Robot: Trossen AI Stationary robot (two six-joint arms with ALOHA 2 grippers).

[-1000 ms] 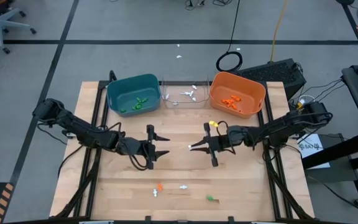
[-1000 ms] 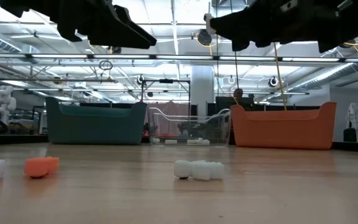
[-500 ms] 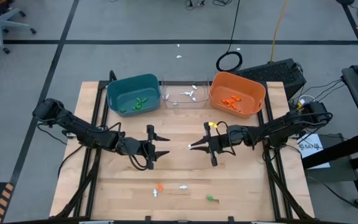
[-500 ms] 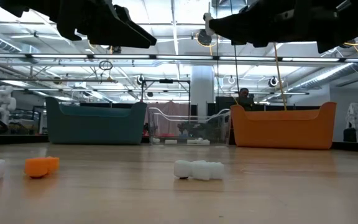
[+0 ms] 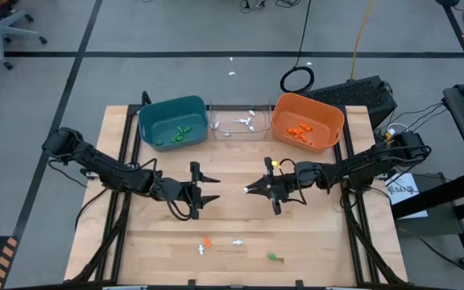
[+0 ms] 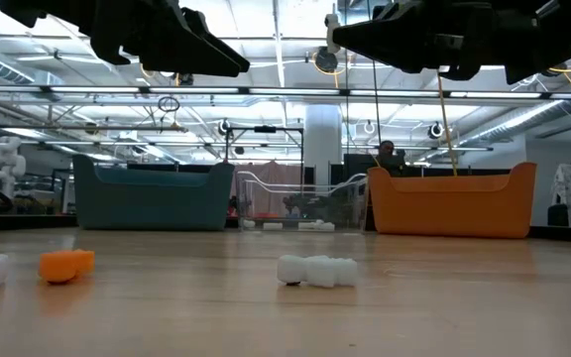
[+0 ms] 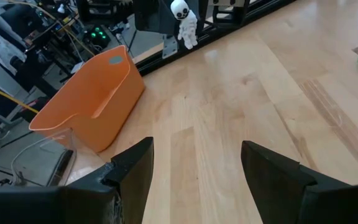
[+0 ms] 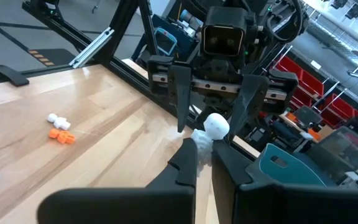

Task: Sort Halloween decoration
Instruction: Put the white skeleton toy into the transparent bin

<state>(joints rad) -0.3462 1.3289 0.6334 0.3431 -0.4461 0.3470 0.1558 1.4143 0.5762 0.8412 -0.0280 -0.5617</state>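
Observation:
Of the Halloween decoration, a white skeleton trinket sits in my right gripper, which is shut on it high over the table's middle. My left gripper faces it from the left, open and holding nothing. Loose trinkets lie on the wood near the front edge: an orange one, two white ones and a green one. More trinkets lie inside the teal bin, the clear bin and the orange bin. My right gripper pinches the skeleton trinket between its two fingertips, by the body just under the round head, which sticks out past them. The fingers lie level and point toward the table's left. The trinket hangs well clear of the table.
The three bins stand in a row along the far edge. Black frame rails run along both table sides. Bare wood lies between the grippers and the loose trinkets at the front.
My right gripper has rolled about its own pointing line, staying in place and shut on the skeleton trinket, which has turned with it.

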